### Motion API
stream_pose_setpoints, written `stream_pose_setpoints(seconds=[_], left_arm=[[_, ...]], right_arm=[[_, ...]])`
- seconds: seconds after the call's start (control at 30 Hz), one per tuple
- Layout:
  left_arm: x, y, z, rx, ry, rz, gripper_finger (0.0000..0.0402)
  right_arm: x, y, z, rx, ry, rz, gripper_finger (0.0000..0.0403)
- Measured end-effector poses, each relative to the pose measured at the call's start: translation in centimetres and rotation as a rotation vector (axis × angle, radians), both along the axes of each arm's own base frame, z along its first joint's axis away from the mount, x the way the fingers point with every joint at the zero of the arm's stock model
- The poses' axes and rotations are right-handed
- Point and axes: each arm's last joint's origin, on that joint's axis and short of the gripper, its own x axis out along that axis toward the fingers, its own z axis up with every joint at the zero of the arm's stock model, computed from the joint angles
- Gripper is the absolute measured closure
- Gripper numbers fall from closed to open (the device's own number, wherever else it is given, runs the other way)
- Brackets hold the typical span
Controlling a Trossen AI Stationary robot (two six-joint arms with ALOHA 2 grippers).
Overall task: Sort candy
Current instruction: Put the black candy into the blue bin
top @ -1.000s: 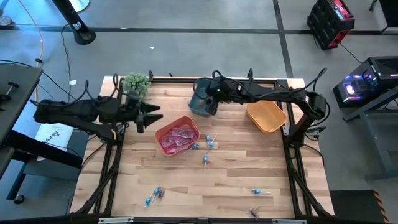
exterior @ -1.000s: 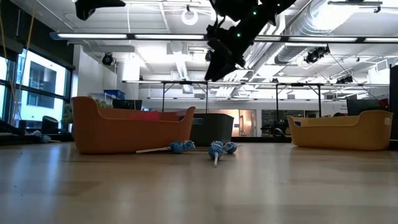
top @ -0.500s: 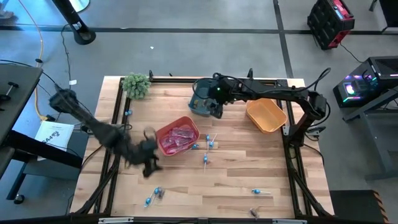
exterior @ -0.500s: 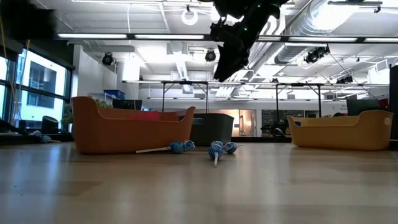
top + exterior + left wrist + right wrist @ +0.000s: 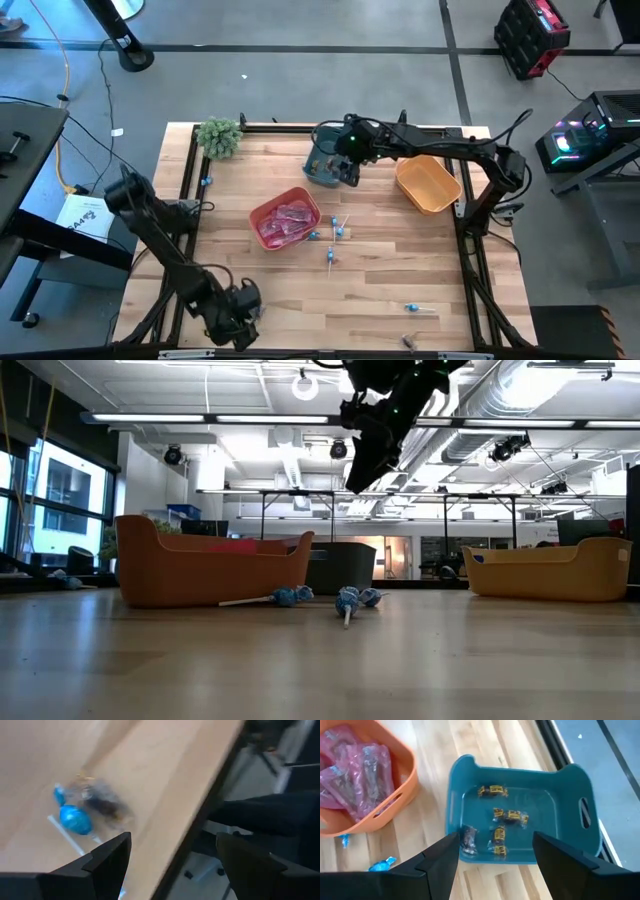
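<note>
**Left down at the front corner, right over the teal bin**

From above, my left gripper (image 5: 238,312) sits low at about seven o'clock on the table (image 5: 380,270), its body covering most of the blue lollipop and brown piece there, so I cannot make them out here. My left arm runs back up toward nine o'clock. My right gripper (image 5: 343,165) hangs over the teal bin (image 5: 318,165) near twelve o'clock, hiding much of it. The red bin (image 5: 262,213) of pink packets (image 5: 287,220) lies centre; loose lollipops (image 5: 335,233) lie just right of it, another (image 5: 417,308) toward five o'clock. The orange bin (image 5: 428,186) stands at two o'clock.

At table height my right gripper (image 5: 367,455) hangs high at twelve o'clock; the bin walls hide most of their contents. Three lollipops (image 5: 347,599) lie centre.

My left wrist shows wide-spread fingers (image 5: 107,860) above a blurred blue lollipop (image 5: 75,818) touching a brown piece (image 5: 105,806) beside the table edge.

My right wrist shows spread fingers (image 5: 437,862), holding nothing, above brown pieces (image 5: 501,827) inside the teal bin (image 5: 570,795); the red bin (image 5: 402,785) is cut off
</note>
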Motion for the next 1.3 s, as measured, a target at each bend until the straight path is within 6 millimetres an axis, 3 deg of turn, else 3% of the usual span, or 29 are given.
stream_pose_setpoints(seconds=[0.13,0.53,0.8,1.03,1.3], left_arm=[[0.9,0.3,-1.2,0.002,0.125,0.070,0.0117],[1.9,2.3,-1.5,0.075,0.205,0.146,0.0117],[3.4,3.4,-1.1,-0.050,0.268,0.142,0.0117],[5.0,1.3,1.1,-0.215,0.036,-0.008,0.0117],[5.1,1.1,-2.3,-0.141,0.156,0.011,0.0117]], right_arm=[[-0.2,-0.4,0.0,0.000,0.001,-0.013,0.0156],[-0.3,-0.5,-0.1,0.005,0.015,-0.015,0.0156],[-0.5,-0.4,-0.2,0.010,0.036,-0.011,0.0156],[-0.5,-0.4,-0.2,0.011,0.038,-0.011,0.0156],[-0.5,-0.4,-0.3,0.017,0.042,-0.017,0.0156]])
